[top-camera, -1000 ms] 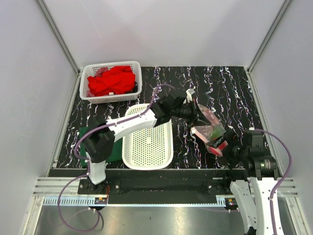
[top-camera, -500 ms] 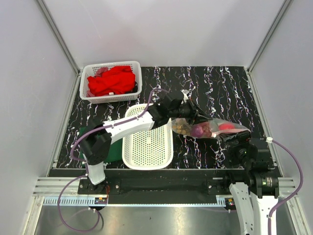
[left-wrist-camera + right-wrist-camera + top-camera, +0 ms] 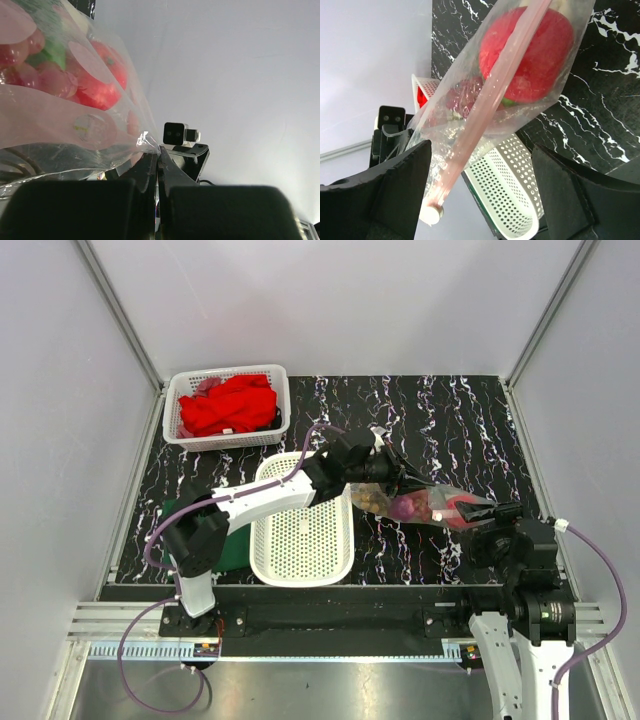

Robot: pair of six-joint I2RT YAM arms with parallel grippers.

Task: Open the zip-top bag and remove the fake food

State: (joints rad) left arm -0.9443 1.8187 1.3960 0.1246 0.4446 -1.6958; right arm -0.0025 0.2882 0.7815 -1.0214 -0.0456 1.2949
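Walls (image 3: 340, 300): plain pale grey panels, three sides | frame (image 3: 120, 315): aluminium rails at corners | worktop (image 3: 480, 420): black, white marble veining | light: even, diffuse

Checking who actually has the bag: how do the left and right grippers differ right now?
The left gripper is shut, pinching an edge of the zip-top bag; the right gripper stands open, gripping nothing. The left gripper holds the bag's left end, beside the white perforated tray; the right gripper straddles the pink zip strip at the bag's right end. Both meet the same bag.
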